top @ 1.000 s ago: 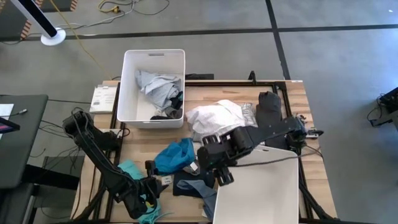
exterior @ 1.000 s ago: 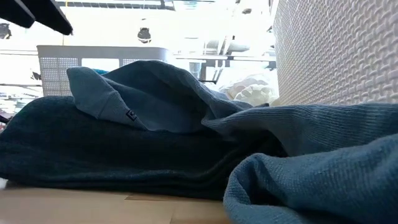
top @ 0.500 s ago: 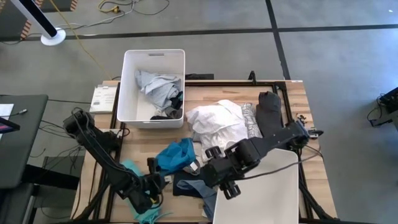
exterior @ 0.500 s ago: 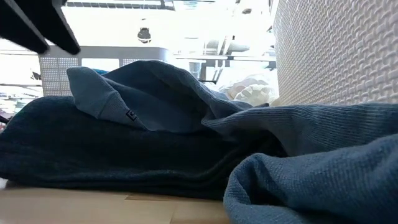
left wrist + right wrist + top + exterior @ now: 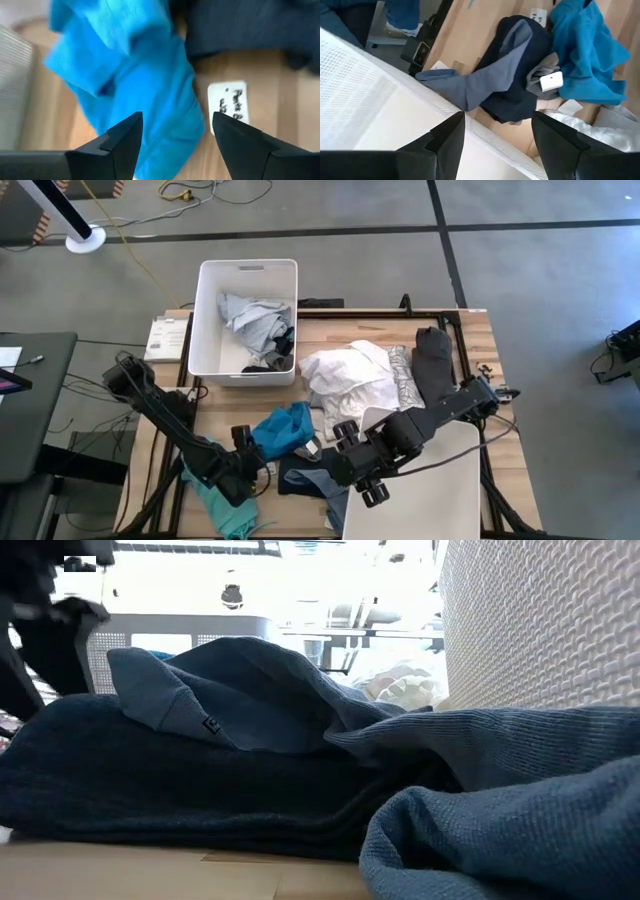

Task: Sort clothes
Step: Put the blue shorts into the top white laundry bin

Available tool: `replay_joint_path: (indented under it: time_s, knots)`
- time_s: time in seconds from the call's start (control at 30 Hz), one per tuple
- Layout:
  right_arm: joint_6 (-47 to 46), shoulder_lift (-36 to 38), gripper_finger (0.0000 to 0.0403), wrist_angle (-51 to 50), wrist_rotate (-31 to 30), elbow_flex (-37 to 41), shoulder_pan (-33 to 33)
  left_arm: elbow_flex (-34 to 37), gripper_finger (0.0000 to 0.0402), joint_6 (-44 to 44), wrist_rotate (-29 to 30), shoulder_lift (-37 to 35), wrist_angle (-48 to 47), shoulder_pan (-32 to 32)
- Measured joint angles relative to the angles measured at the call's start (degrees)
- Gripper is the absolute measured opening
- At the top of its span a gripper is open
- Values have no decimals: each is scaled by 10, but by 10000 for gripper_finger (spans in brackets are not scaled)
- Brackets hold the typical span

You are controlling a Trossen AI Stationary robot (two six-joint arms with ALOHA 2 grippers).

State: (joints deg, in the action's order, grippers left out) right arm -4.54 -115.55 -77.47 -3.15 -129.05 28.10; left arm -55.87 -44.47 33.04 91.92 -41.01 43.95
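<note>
- The clothes lie scattered on the wooden table [image 5: 240,405]: a blue garment [image 5: 135,80] is spread directly ahead of the left gripper [image 5: 175,132], showing between its parted, empty fingers.
- A paper label [image 5: 229,105] lies on the wood just beside that garment, ahead of one left fingertip.
- The right gripper [image 5: 497,132] hovers over the rim of an empty white bin [image 5: 365,115], fingers spread and holding nothing.
- Beyond its jaws a dark navy garment [image 5: 515,75] with a grey-blue piece [image 5: 470,82] lies against the bin's rim.
- A white garment [image 5: 350,375] and a dark grey one [image 5: 432,360] lie further off.
- A second white bin [image 5: 215,310] holds grey-white clothing.
</note>
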Motion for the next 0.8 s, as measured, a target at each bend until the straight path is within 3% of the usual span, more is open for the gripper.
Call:
replay_joint_path:
  time_s: [0.17, 0.4, 0.5, 0.7, 0.8]
  knots:
    - [0, 0, 243, 0, 0, 0, 0, 57, 239, -1, -2, 0, 76, -23]
    - [0, 0, 243, 1, 0, 0, -4, 85, 277, 56, -4, 0, 167, -45]
    - [0, 0, 243, 2, 0, 0, -9, 97, 285, 67, -35, 0, 183, -65]
    - [0, 0, 243, 5, 0, 0, -13, 154, 281, 56, -48, -3, 260, -95]
    - [0, 0, 243, 6, 0, 0, -13, 184, 252, 55, -60, -4, 311, -103]
